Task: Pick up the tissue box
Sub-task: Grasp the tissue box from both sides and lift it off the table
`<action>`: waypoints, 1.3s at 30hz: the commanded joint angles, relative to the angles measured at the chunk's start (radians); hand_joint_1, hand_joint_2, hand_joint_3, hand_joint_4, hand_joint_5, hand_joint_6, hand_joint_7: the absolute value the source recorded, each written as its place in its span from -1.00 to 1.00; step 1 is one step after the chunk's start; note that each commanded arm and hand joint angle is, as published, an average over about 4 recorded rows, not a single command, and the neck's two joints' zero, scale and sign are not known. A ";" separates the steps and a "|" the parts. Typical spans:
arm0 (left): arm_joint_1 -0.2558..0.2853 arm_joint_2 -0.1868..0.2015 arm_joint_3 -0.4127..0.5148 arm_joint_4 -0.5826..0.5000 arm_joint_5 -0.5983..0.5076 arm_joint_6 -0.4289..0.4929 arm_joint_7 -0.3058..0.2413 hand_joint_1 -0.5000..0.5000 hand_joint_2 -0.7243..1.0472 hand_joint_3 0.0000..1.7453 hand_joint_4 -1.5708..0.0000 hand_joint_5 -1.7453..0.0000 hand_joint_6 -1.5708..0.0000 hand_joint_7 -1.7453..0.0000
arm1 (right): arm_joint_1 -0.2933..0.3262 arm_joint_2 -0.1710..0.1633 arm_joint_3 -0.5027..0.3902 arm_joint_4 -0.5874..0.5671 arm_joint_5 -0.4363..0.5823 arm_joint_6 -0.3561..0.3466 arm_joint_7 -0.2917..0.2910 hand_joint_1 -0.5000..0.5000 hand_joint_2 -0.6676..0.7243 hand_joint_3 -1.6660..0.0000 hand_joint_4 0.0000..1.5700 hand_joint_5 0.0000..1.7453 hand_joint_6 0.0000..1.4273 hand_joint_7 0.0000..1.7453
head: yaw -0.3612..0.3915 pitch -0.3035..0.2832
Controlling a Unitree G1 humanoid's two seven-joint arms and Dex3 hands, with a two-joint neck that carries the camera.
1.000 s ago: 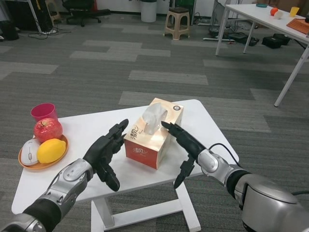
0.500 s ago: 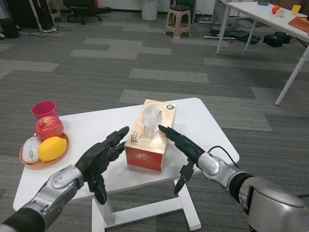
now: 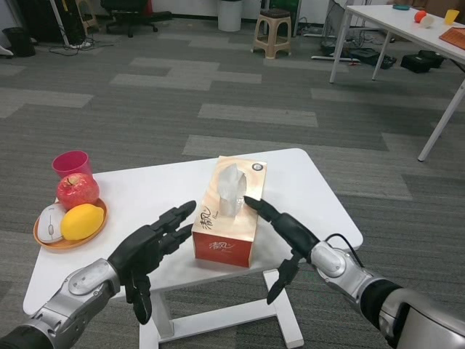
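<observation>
The tissue box [image 3: 227, 211] near the desk's [image 3: 145, 193] front edge is flanked by the left hand [image 3: 149, 247] and right hand [image 3: 287, 233], fingers spread, nothing gripped.

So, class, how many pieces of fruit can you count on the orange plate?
2: a red apple at the back of the orange plate and a yellow lemon at its front. Nothing seems hidden.

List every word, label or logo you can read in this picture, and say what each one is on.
Tissue box, front face: white brush-style characters, too blurred to read.
Tissue box, left side: more white script, unreadable.
Tissue box, top far corner: a small round dark emblem, too small to make out.
Nothing else here carries readable text.
</observation>
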 commanded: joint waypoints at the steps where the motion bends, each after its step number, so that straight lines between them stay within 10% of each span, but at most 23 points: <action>1: 0.002 -0.009 0.037 0.023 0.004 0.000 -0.001 1.00 -0.80 -1.00 1.00 0.65 1.00 1.00 | 0.013 -0.003 -0.049 0.000 0.002 -0.009 0.004 -0.92 0.09 0.90 -1.00 -1.00 -1.00 -0.88 | 0.001 0.001; 13: -0.080 -0.100 0.134 0.176 0.024 -0.034 0.023 1.00 -0.80 -1.00 1.00 0.65 1.00 1.00 | 0.021 0.019 -0.136 0.034 0.002 -0.008 0.007 -0.92 0.16 0.90 -1.00 -1.00 -1.00 -0.88 | -0.002 0.004; 23: -0.196 -0.214 0.173 0.343 0.023 -0.042 0.102 1.00 -0.80 -1.00 1.00 0.74 1.00 1.00 | -0.084 0.113 -0.122 0.235 0.002 -0.004 -0.053 -0.92 0.16 0.90 -1.00 -1.00 -1.00 -0.86 | 0.005 0.012; 39: -0.308 -0.233 0.020 0.441 0.045 -0.041 0.151 1.00 -0.80 -1.00 1.00 0.76 1.00 1.00 | -0.155 0.173 0.015 0.335 0.001 0.002 -0.131 -0.92 0.18 0.90 -1.00 -1.00 -1.00 -0.88 | -0.008 0.008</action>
